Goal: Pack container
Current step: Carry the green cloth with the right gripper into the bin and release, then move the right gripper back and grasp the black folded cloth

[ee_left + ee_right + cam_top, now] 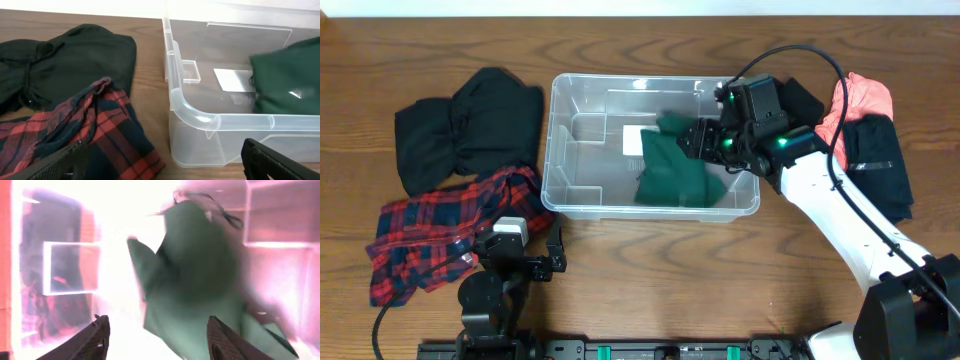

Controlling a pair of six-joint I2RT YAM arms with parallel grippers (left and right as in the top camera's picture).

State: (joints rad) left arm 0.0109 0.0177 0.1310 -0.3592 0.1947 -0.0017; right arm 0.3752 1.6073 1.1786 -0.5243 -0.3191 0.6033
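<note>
The clear plastic container point(570, 190) stands mid-table, with a white label on its base point(232, 80). A dark green garment point(678, 172) lies inside its right half; it also shows in the left wrist view point(285, 80) and in the right wrist view point(200, 275). My right gripper point(705, 140) is open over the container's right side, above the green garment, with nothing between its fingers point(160, 340). My left gripper point(525, 250) is open and empty near the front edge, left of the container's front corner point(195, 117).
A black garment point(470, 125) and a red plaid shirt point(450, 225) lie left of the container. A coral garment point(865, 100) and a black garment point(880, 165) lie at the right, partly under the right arm.
</note>
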